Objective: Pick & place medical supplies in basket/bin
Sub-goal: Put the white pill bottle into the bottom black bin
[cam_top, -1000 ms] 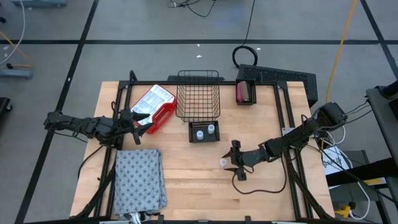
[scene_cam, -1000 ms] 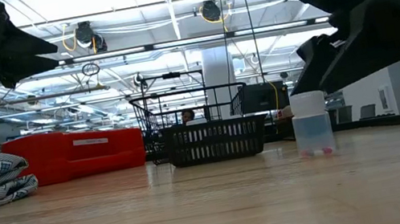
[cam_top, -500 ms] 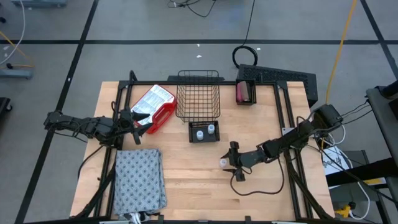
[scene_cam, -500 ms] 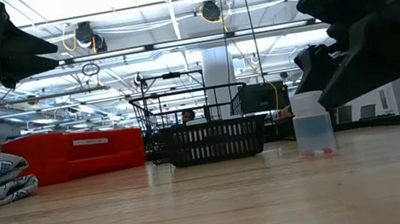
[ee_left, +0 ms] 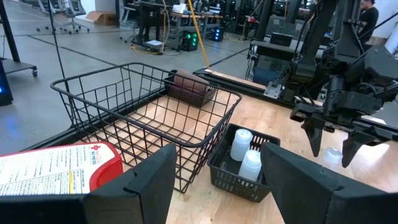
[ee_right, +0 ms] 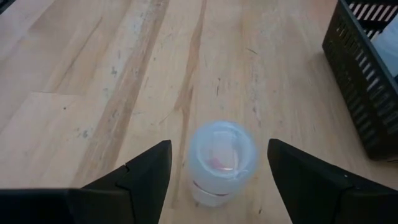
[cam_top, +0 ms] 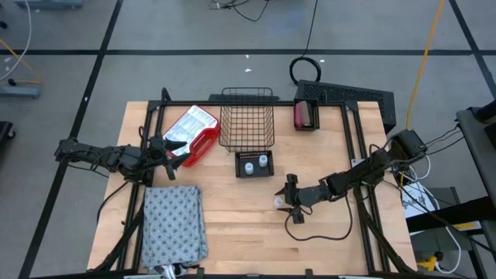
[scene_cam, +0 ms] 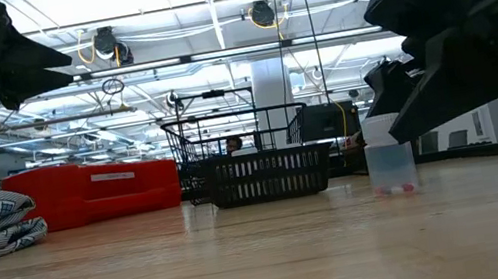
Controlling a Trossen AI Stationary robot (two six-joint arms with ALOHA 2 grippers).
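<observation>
Spreading across the near-left part of the wooden table (cam_top: 232, 225), the folded grey dotted cloth (cam_top: 173, 225) is the biggest of the supplies and lies flat where it can be taken later, untouched by either arm. Behind it, toward the table's far side, the wire-mesh basket (cam_top: 246, 128) stands empty and open-topped, set centrally so that both arms can probably reach it, with a red and white package (cam_top: 191, 135) lying just beside its left wall. At the basket's near end sits a small black bin (cam_top: 254, 164) that holds two white vials (ee_left: 245, 154) upright together. The left gripper (cam_top: 167, 149) waits beside the red package with its jaws apart and nothing between them, presumably keeping out of the way. The right gripper (cam_top: 290, 200) is the one at work: it hangs low over the lone third vial (ee_right: 222, 160), which stands upright on the bare wood near the bin, and its two fingers are spread to either side of the cap without touching it, apparently lined up to drop and close on it.
</observation>
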